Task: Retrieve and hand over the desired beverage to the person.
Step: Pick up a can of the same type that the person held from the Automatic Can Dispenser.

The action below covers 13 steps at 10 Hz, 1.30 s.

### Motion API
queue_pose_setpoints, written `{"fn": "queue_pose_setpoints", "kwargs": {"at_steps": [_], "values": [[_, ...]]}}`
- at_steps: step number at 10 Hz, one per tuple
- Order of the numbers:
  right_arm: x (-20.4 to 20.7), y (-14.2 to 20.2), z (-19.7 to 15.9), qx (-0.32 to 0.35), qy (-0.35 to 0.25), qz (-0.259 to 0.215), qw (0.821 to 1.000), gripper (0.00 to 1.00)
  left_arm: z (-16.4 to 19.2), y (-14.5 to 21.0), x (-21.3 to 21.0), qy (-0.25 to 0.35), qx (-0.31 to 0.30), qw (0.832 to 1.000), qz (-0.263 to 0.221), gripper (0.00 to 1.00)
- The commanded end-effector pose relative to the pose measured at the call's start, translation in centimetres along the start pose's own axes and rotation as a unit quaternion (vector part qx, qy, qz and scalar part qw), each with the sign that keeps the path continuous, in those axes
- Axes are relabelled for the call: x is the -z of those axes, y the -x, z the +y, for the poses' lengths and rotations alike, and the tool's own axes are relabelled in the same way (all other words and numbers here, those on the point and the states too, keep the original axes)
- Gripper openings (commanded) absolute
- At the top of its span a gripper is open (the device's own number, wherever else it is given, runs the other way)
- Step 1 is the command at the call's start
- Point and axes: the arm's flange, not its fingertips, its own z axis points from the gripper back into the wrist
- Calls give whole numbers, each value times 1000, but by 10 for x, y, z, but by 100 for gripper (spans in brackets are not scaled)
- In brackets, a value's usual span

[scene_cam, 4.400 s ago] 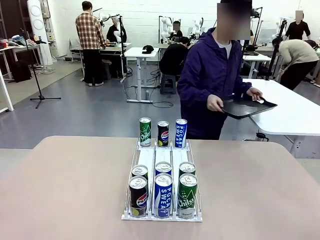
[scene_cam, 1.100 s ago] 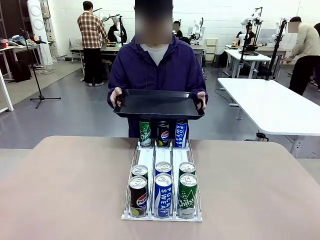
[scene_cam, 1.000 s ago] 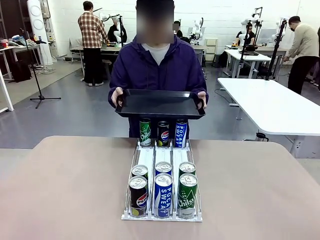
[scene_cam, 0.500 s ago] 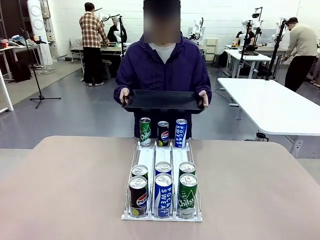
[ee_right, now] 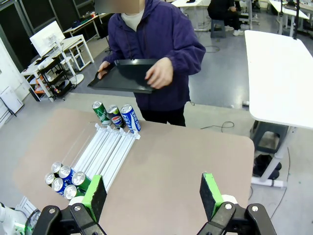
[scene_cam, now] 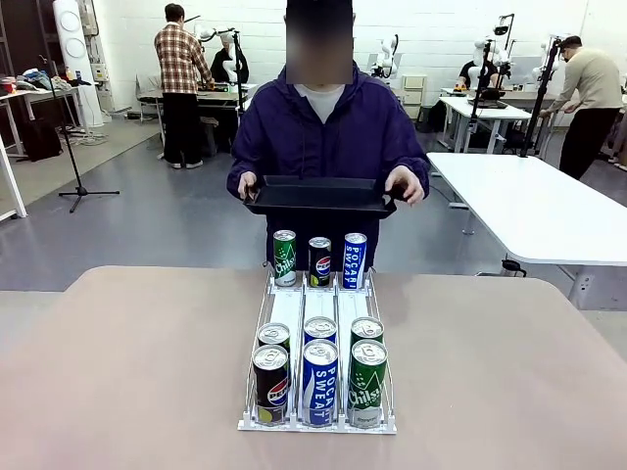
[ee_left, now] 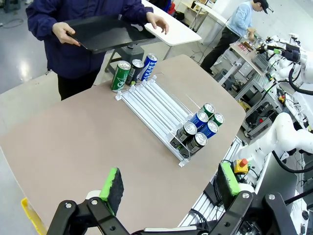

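Though it tilted earlier, the person (scene_cam: 328, 127) holds the tray (scene_cam: 318, 196) — level.

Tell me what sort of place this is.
Probably a lab or workshop hall, not a shop: white worktables on a bare grey floor, other people at work farther off, and a can rack set out on a beige table before a person holding a black tray.

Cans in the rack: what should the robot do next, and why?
Probably wait and watch the person for a sign of which of the cans they want. They hold a black tray and point at no can. The left end effector and right end effector hang open above the table, away from the rack.
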Motion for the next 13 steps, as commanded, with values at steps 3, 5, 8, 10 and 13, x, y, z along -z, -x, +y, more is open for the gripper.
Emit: {"fn": "queue_pose_setpoints", "kwargs": {"at_steps": [3, 5, 8, 10, 13], "values": [[1, 0, 0, 0, -4, -1, 1000, 100, 1, -2, -1, 5, 11, 1000, -9, 100], [1, 0, 0, 0, -4, -1, 1000, 100, 1, -2, -1, 5, 11, 1000, -9, 100], [1, 0, 0, 0, -4, -1, 1000, 100, 1, -2, -1, 5, 11, 1000, -9, 100], [1, 0, 0, 0, -4, -1, 1000, 100, 1, -2, -1, 5, 11, 1000, -9, 100], [1, 0, 0, 0, -4, -1, 1000, 100, 1, -2, -1, 5, 11, 1000, -9, 100]]}}
